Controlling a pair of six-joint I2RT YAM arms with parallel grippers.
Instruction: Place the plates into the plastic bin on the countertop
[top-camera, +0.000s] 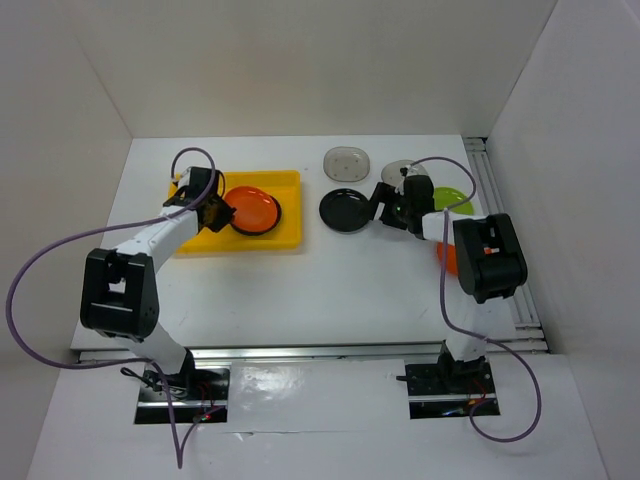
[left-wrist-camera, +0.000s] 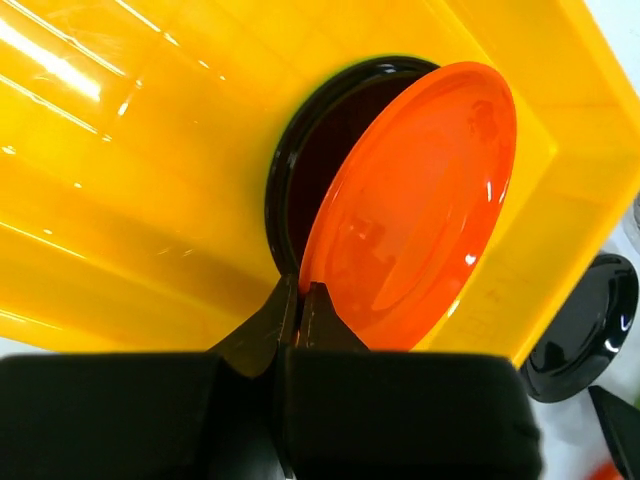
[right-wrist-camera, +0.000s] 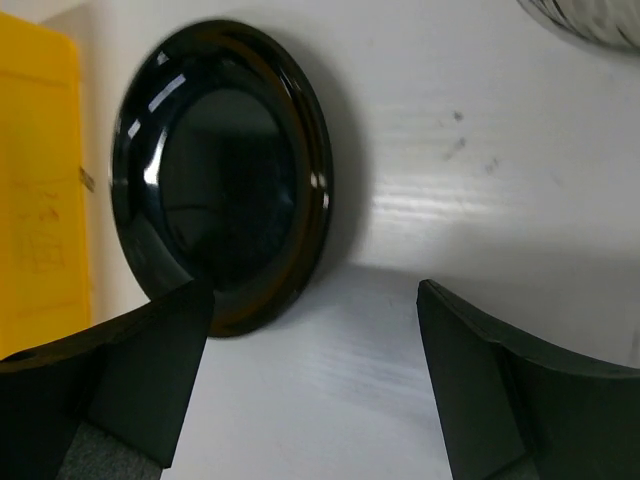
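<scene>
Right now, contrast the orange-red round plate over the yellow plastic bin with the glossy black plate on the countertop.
The orange-red plate is tilted; the black plate lies flat. The left gripper pinches the orange-red plate over the bin; the black plate sits unheld on the countertop. Both are round, glossy.

The white surface (top-camera: 330, 300) carries the yellow bin (top-camera: 288, 190) at left. Just right of it lies a black plate (top-camera: 343, 212), with a grey plate (top-camera: 347, 161) behind. Farther right lie a lime green plate (top-camera: 455, 200), an orange plate (top-camera: 446, 262) and a partly hidden plate (top-camera: 400, 170), possibly grey.
</scene>
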